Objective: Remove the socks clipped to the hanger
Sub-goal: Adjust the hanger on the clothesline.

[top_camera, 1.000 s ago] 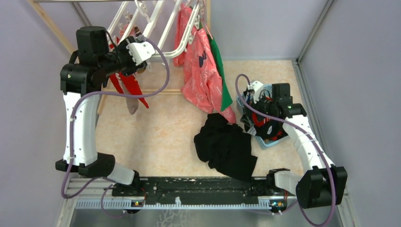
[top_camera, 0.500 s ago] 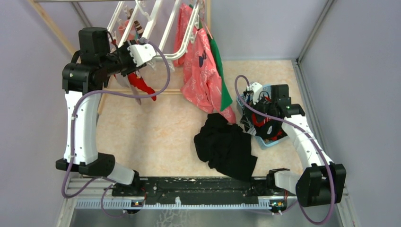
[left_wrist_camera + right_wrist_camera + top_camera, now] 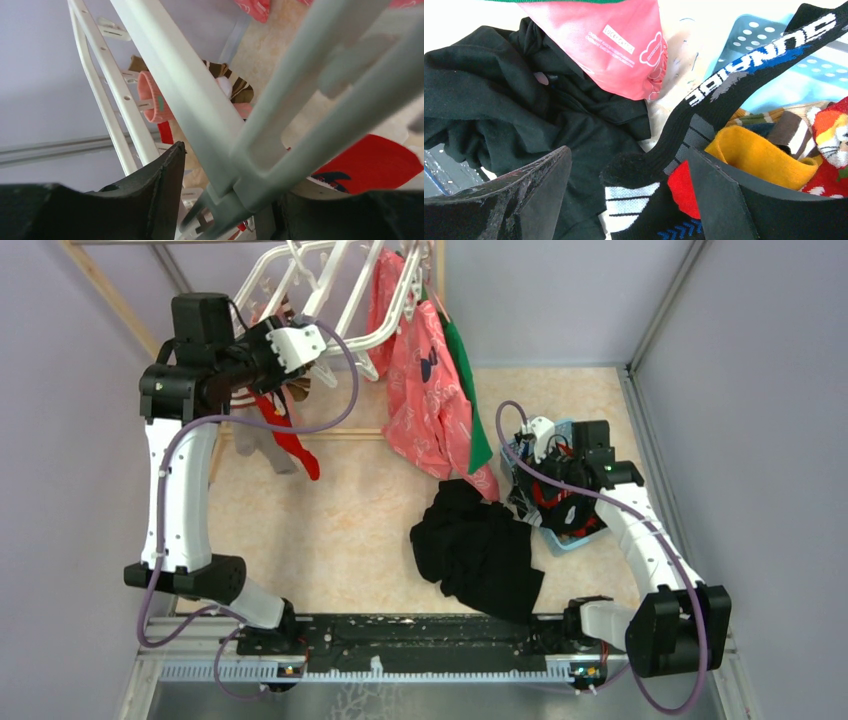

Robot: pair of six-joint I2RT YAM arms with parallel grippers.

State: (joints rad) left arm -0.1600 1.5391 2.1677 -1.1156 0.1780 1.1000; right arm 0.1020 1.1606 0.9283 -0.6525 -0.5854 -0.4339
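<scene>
Over basket [image 3: 774, 60], right tool [image 3: 626, 155] agape above black sock [image 3: 724, 85] reading SUNRISE; left tool [image 3: 225, 185] straddles hanger [image 3: 175, 90], grip unclear.

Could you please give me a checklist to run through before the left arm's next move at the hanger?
1. Left gripper at the hanger: ok, one of its white bars runs through the gripper.
2. Sock in its grasp: not ok, only the frame is there.
3. Jaws clamped on that bar: cannot tell.
4. Socks to remove located: ok, the red sock and the pink sock hang from the hanger.
5. Right gripper free: ok, open over the basket.
</scene>
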